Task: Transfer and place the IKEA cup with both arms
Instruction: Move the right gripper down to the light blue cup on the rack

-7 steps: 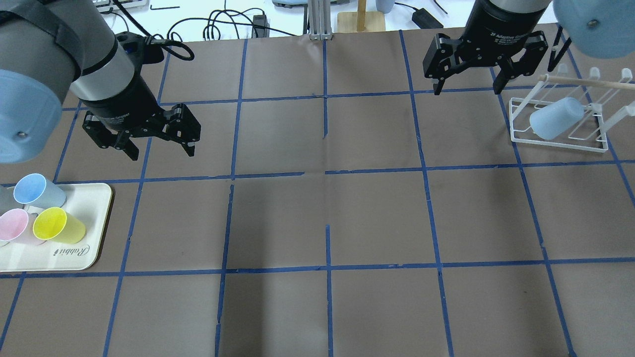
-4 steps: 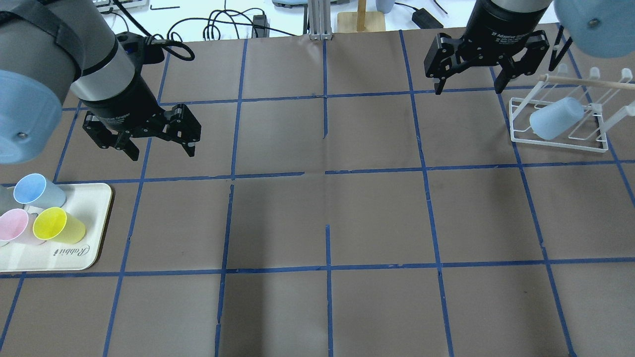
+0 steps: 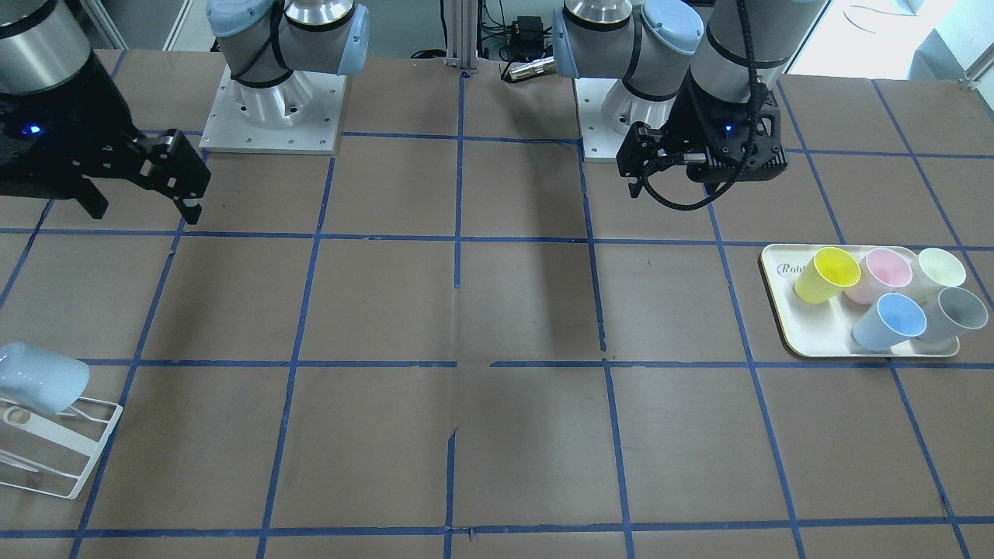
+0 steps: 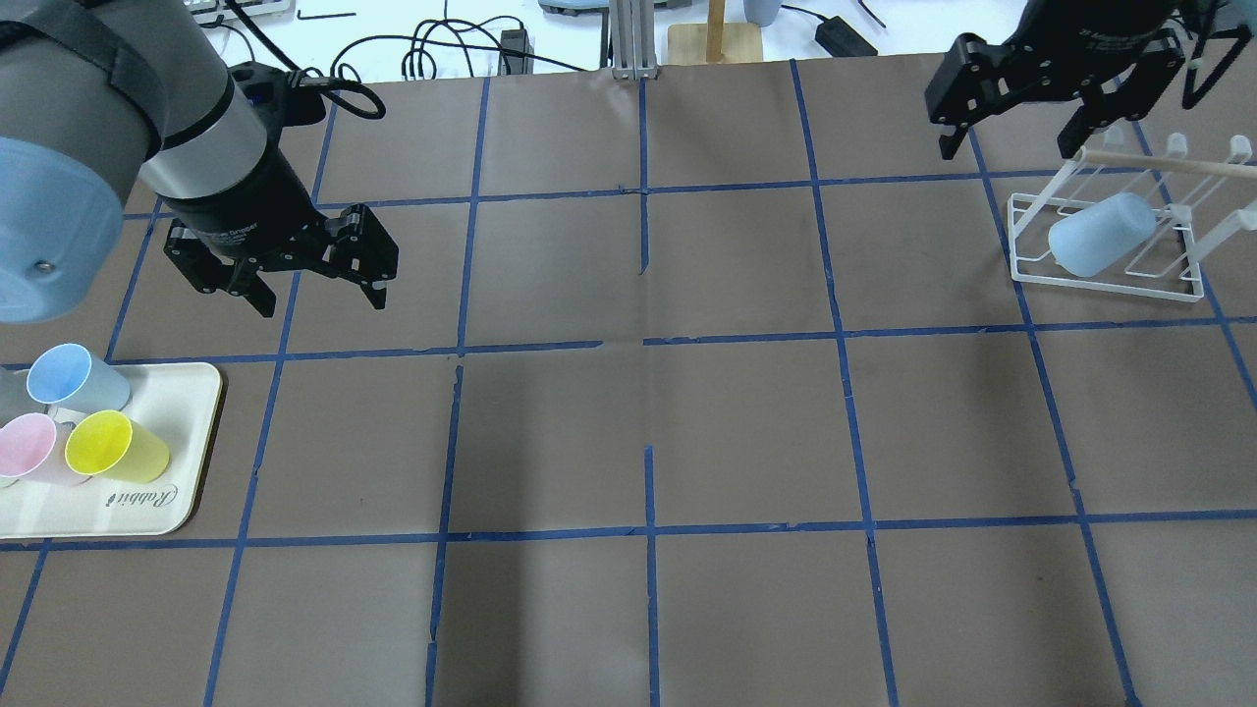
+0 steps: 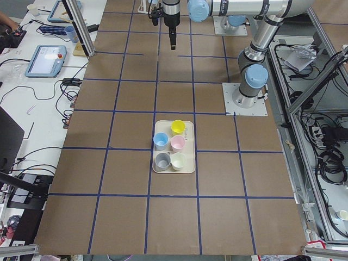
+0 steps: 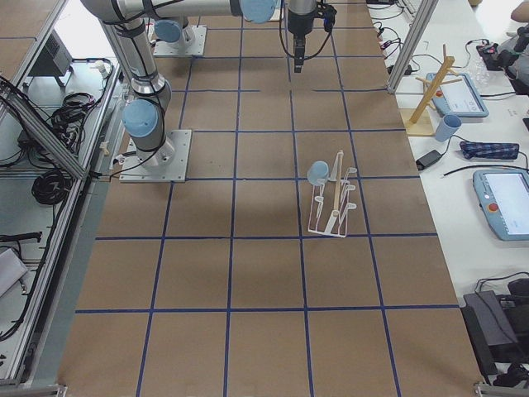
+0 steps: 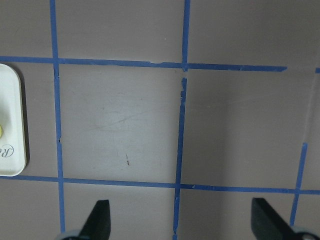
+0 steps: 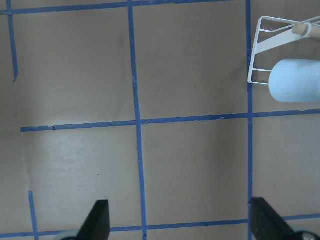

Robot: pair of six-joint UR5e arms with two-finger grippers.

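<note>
IKEA cup (image 4: pixel 1098 236) lies tilted on its side on the white wire rack (image 4: pixel 1105 287), at the far R part of the counter (image 4: pixel 648 432) in the overhead view. Wider end sits low, toward the counter's middle; narrow end is up. Nothing grips it. Whether a peg goes inside it: can't tell.

R pincer (image 4: pixel 1005 152) hangs above the counter just beyond the rack's far corner. Jaws are spread wide w/ nothing btw them, clear of the cup. One finger overlaps the rack's wooden dowel (image 4: pixel 1159 163) in the overhead view; touching or not, can't tell. R wrist cam shows both fingertips (image 8: pixel 97 220) at the bottom edge, wide apart, bare counter btw them. Cup and a rack corner sit in that view's top R.

L pincer (image 4: pixel 322 306) hangs over the counter's L side, also released, jaws wide, empty. It's near the cream tray (image 4: pixel 147 506), on the tray's far side, not over it. L wrist cam shows bare counter w/ blue tape lines (image 7: pixel 180 125) btw the fingers, and only the tray's edge at L.

Tray holds 5 cups, mouths up, packed close: yellow cup (image 4: pixel 113 444), pink cup (image 4: pixel 29 447), sky-blue cup (image 4: pixel 74 378), grey cup (image 3: pixel 959 310), cream cup (image 3: pixel 941 269).

Tray and rack sit well apart, at opposite ends of the counter.
</note>
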